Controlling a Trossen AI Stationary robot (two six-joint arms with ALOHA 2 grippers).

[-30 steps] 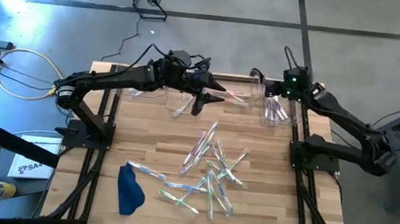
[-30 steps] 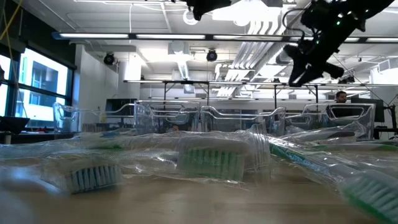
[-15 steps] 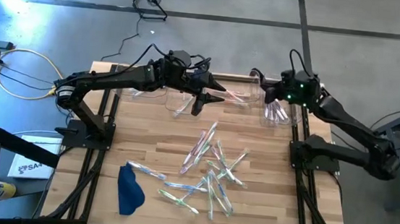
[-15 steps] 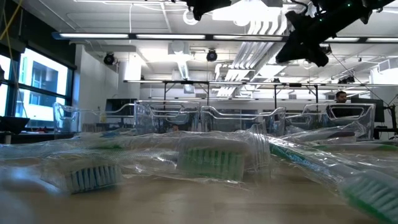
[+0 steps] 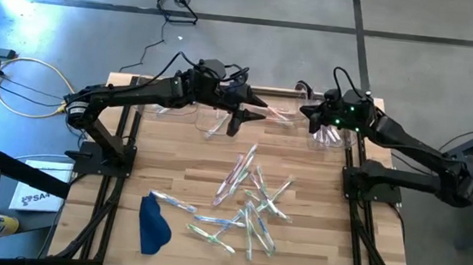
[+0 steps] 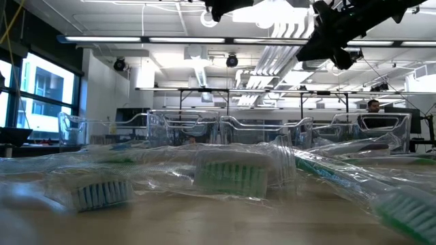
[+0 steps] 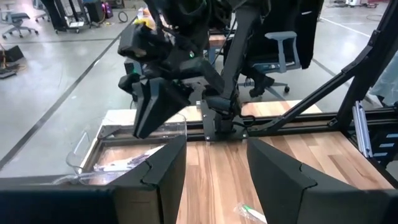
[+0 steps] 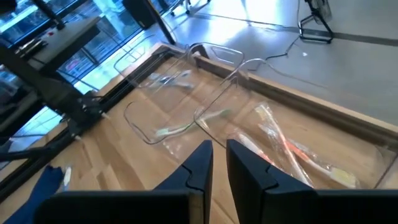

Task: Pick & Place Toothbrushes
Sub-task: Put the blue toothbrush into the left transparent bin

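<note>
Several wrapped toothbrushes lie in a loose heap on the wooden table's middle; in the low view they fill the foreground. More lie in the clear bins along the far edge, as the right wrist view shows. My left gripper hangs open and empty above the middle bins, fingers pointing toward the table's right. My right gripper hangs above the bins facing it, fingers nearly together with nothing between them.
A dark blue cloth lies at the near left. Clear bins stand in a row along the far edge. The two grippers are close together above the bins. Bare wood lies left of the heap.
My right gripper has moved from above the rightmost bin toward the table's left, closer to my left gripper, and has risen. My left arm has kept still. The toothbrushes on the table have not moved.
</note>
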